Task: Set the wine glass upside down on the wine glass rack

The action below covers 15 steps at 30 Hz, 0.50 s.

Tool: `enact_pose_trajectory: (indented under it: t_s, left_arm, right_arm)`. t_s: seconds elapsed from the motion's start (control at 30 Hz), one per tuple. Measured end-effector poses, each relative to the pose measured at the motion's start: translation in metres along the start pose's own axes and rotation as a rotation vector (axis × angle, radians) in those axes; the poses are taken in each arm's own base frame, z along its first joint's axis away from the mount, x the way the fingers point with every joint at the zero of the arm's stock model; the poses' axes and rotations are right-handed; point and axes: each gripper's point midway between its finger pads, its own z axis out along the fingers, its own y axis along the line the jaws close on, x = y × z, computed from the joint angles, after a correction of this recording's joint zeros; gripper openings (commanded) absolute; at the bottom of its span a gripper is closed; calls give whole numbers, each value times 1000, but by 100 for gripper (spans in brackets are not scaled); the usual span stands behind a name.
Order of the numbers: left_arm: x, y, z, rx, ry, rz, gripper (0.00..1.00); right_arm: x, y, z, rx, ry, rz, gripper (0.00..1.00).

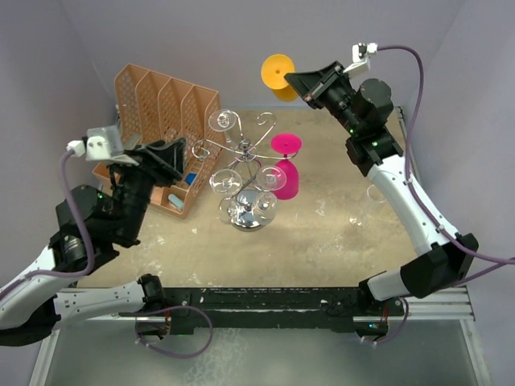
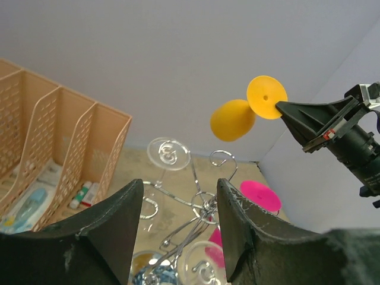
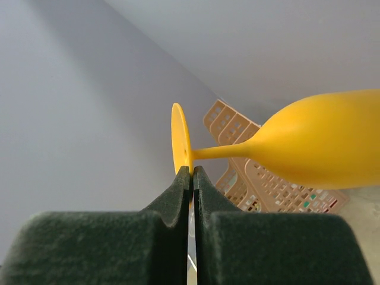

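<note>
**Fig.** Right wrist view, nearest first: right tool (image 3: pixel 191 173), pads pressed together on the thin rim of the foot of the yellow wine glass (image 3: pixel 320 148), nothing else in the grip. Glass is tilted foot-up, stem slanting down from the pads to the bowl, held in the air w/ no other support.

Top view: same glass (image 1: pixel 279 76) sits high over the far edge of the worktop (image 1: pixel 338 233), beyond and apart from the wine glass rack (image 1: pixel 245 153). Rack carries a pink wine glass (image 1: pixel 286 173) hung foot-up and clear glasses (image 1: pixel 224 121) on other arms. The far-side scroll arm (image 1: pixel 265 119) appears free.

Left tool (image 1: pixel 181 153): jaws apart, empty, hovering left of the rack, near the orange file organizer (image 1: pixel 161 104).

Handling (judged): opaque, matte body, so prob. plastic. Expect it to be light, stiff and less fragile than the clear ones, but smooth. Contact on a disc edge is small, so the glass may pivot about the pads as the wrist rolls bowl-down. Best hold: foot rim on the side opp. the slot entry, leaving the stem bare to slide btwn the wires. Avoid the stem mid-length.
</note>
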Motion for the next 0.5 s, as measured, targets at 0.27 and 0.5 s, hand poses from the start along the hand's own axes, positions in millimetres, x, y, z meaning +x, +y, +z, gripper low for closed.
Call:
enact_pose_trajectory:
  t_s: [0.27, 0.5]
  left_arm:
    - [11, 39, -24, -87, 27, -91, 49]
    - [24, 43, -21, -129, 49, -78, 49]
  right_arm:
    - [37, -34, 21, 50, 137, -18, 0]
    - [66, -40, 21, 51, 233, -7, 0]
